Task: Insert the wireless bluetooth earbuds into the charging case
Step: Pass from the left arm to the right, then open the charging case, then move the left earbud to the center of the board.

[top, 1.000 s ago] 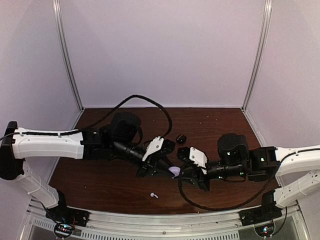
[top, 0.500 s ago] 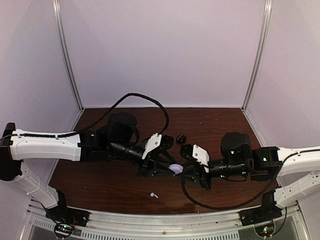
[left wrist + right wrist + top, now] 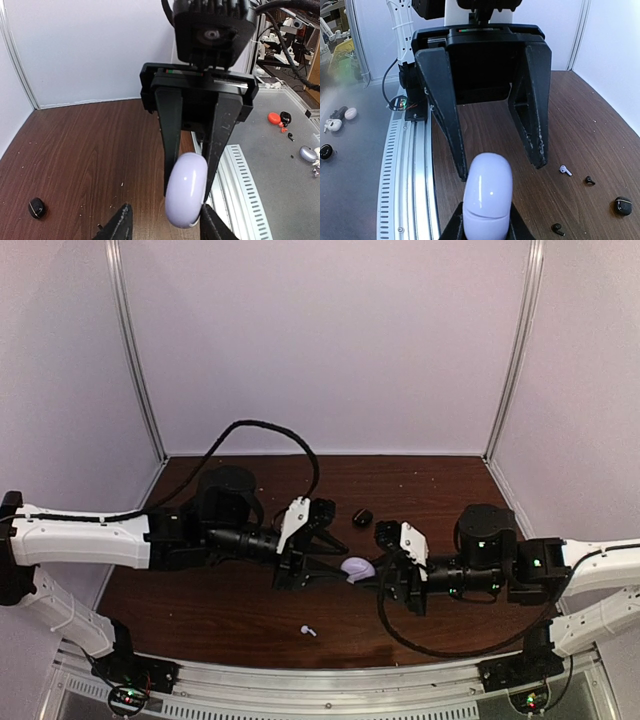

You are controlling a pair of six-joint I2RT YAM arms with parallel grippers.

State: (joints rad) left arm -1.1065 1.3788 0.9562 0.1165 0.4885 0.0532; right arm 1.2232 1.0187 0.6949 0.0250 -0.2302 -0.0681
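Note:
A closed lavender charging case (image 3: pixel 487 195) stands on edge between the two arms, and my right gripper (image 3: pixel 485 231) is shut on its lower end. In the top view the case (image 3: pixel 357 566) hangs just above the table's middle. Facing it, my left gripper (image 3: pixel 165 227) is open, its fingers standing either side of the case (image 3: pixel 186 192) without clamping it. One white earbud (image 3: pixel 565 170) and two black earbuds (image 3: pixel 590 180) (image 3: pixel 558 229) lie loose on the wood. The white earbud (image 3: pixel 308 631) is near the front edge.
A small black case (image 3: pixel 362 517) sits on the wood behind the grippers, also in the left wrist view (image 3: pixel 36 207). A slotted metal rail (image 3: pixel 405 165) runs along the near table edge. White walls close the back and sides. A black cable (image 3: pixel 270 430) loops over the left arm.
My left gripper has opened and let go of the lavender case, which now stays in the right gripper alone. The case and both grippers have shifted slightly away from the front edge.

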